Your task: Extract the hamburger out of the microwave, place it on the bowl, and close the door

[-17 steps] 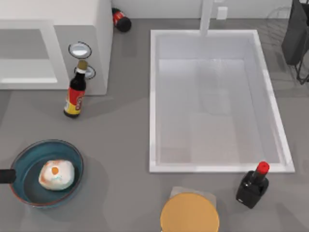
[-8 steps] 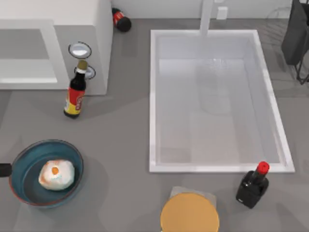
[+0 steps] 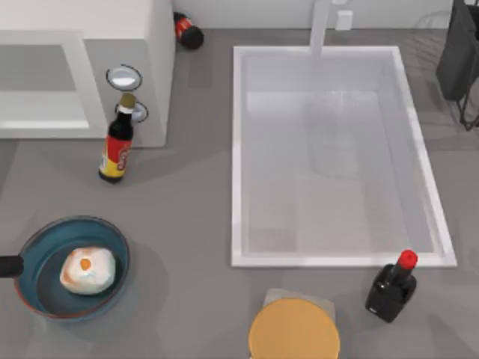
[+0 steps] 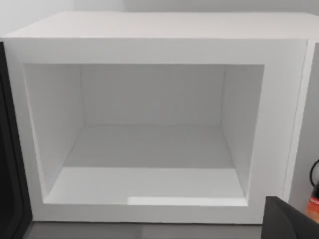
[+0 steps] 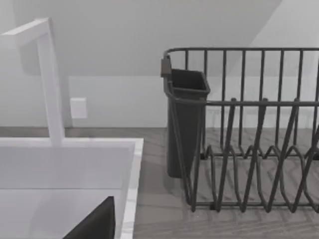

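The hamburger [image 3: 87, 270], off-white with an orange spot, lies inside the blue bowl [image 3: 41, 295] at the table's front left. The white microwave [image 3: 161, 67] stands at the back left. Its cavity [image 4: 149, 149] is bare and nothing covers the opening. A dark strip [image 4: 10, 149] beside the cavity may be the door's edge. A dark part of my left gripper [image 3: 9, 266] touches the bowl's left rim at the picture's edge, and one of its fingers [image 4: 291, 219] shows facing the microwave. One finger [image 5: 94, 224] of my right gripper hangs over the sink corner.
A soy sauce bottle [image 3: 116, 146] stands just before the microwave's knobs [image 3: 123, 76]. The big white sink [image 3: 333, 258] fills the middle, with a faucet [image 5: 50, 79] behind it. A black red-capped bottle [image 3: 391, 288], an orange disc [image 3: 294, 329], a can [image 3: 187, 30] and a dish rack [image 5: 249, 129] are nearby.
The dark part of my left gripper at the bowl's left rim shifted slightly up and down along the picture's edge. The hamburger and bowl stayed put.
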You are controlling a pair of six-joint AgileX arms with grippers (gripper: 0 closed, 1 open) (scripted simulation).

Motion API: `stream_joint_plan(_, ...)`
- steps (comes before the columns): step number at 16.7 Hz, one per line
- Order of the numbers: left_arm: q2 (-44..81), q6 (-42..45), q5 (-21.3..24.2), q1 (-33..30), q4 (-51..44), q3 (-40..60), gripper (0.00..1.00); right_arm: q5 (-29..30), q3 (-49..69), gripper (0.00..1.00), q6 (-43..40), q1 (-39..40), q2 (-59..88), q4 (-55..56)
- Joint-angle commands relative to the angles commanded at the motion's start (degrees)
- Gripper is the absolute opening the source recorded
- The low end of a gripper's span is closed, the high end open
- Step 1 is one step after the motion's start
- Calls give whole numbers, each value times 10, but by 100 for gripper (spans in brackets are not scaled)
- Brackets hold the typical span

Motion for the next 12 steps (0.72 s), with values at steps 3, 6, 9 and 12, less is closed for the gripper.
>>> stream_joint_plan(3,-63,-1,-39,-39,-72,6,0,0,0,100,0,0,0,0)
stream_joint_plan(6,-98,-1,-65,-65,-107,9,0,0,0,100,0,0,0,0)
stream_joint_plan(9,-97,-2,-64,-63,-106,8,0,0,0,100,0,0,0,0)
stream_joint_plan(12,-73,-1,-70,-69,-84,20,0,0,0,100,0,0,0,0)
